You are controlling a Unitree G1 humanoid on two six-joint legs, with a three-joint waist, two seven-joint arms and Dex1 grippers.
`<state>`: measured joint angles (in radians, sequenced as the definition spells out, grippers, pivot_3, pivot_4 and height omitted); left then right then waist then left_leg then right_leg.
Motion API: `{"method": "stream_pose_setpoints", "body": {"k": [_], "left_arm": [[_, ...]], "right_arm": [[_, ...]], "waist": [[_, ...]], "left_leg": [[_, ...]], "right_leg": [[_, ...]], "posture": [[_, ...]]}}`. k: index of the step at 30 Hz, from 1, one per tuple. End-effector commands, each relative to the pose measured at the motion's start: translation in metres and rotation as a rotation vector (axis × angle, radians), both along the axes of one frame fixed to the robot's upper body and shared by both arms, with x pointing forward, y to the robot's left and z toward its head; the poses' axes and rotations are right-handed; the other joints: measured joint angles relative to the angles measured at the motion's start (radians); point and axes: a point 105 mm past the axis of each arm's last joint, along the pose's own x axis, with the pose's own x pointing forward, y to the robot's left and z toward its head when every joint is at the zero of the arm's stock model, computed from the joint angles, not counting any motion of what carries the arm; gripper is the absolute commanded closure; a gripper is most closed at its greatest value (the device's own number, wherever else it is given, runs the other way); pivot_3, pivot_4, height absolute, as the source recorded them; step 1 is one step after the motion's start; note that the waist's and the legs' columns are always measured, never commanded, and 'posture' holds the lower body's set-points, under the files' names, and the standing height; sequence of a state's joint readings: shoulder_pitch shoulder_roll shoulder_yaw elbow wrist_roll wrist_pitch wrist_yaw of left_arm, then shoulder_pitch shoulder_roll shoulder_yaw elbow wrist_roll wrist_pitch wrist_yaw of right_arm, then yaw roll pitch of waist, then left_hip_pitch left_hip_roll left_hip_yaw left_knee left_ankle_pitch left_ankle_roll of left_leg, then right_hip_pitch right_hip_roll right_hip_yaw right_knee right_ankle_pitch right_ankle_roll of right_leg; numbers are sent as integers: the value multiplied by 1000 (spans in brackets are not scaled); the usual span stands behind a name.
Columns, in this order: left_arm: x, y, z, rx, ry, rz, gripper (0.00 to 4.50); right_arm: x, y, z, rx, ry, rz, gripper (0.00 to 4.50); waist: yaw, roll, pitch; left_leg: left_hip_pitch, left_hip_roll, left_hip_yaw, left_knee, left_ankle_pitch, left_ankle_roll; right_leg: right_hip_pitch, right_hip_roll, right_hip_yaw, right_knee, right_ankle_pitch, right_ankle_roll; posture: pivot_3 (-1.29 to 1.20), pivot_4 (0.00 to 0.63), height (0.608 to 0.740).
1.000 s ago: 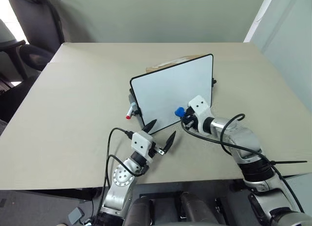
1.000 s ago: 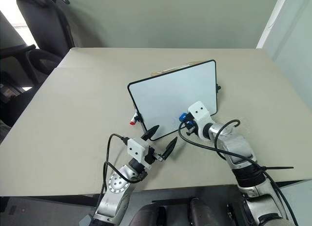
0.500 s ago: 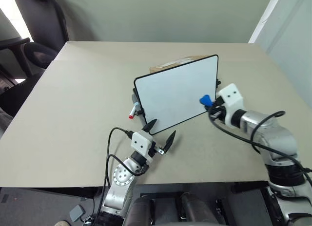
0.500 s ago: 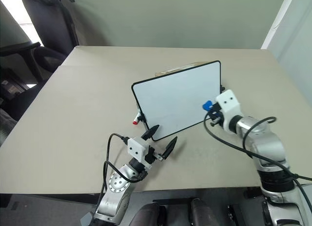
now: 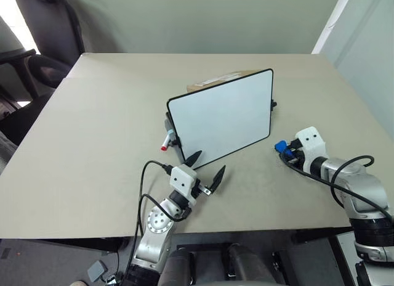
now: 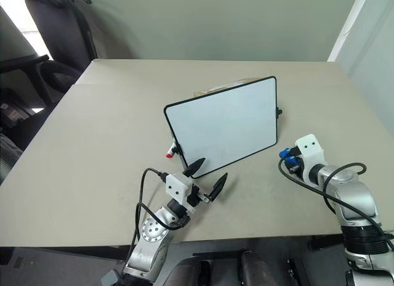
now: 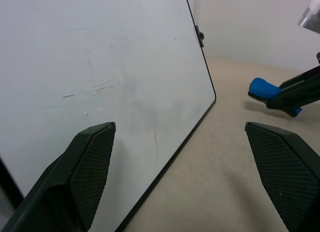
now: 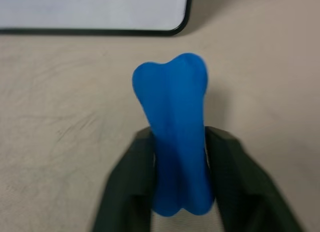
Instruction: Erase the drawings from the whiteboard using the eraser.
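While the right pincer clamps the blue eraser between both fingers, the piece juts lengthwise past the tips, toward the whiteboard's near right corner but apart from it, low over bare tabletop. Across that open stretch the left pincer hovers with fingers spread before the board's lower edge. Propped tilted back, the board's face looks wiped, faint smudges remaining. A red-tipped marker lies beside its left edge; chairs stand beyond the table's far left corner

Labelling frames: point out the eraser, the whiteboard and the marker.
eraser (image 8: 174,127), right wrist view, middle of the blue body.
whiteboard (image 5: 221,121), left eye view, centre of the white face.
marker (image 5: 165,143), left eye view, barrel above the red tip.
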<state>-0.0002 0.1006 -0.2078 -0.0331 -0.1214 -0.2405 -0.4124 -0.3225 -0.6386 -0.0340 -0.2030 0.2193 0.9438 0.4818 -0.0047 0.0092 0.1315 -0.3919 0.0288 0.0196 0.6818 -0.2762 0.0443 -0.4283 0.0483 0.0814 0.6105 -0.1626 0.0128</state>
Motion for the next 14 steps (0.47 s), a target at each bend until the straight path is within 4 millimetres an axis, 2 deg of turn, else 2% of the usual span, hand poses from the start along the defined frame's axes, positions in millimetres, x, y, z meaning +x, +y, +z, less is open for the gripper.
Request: {"method": "stream_pose_setpoints", "body": {"k": [1,5,10,14], "left_arm": [[0,3,7,-7,-35,4,0],[3,5,8,-3,-37,9,0],[7,11,8,-10,-38,30,0],[8,14,9,-3,-46,43,0]], "right_arm": [[-2,4,19,-4,-78,35,1503],[-15,12,34,5,-158,137,135],[-48,42,61,77,-316,355,135],[-57,56,68,139,-396,402,135]], "waist": [[0,0,0],[5,0,0],[9,0,0],[4,0,0]], "left_leg": [[0,0,0,0,0,0],[0,0,0,1,0,0],[0,0,0,0,0,0],[2,0,0,0,0,0]], "right_leg": [[0,0,0,0,0,0],[1,0,0,0,0,0],[1,0,0,-1,-1,-1],[3,0,0,-1,-1,-1]], "posture": [[0,150,740],[0,150,740],[0,150,740],[0,150,740]]}}
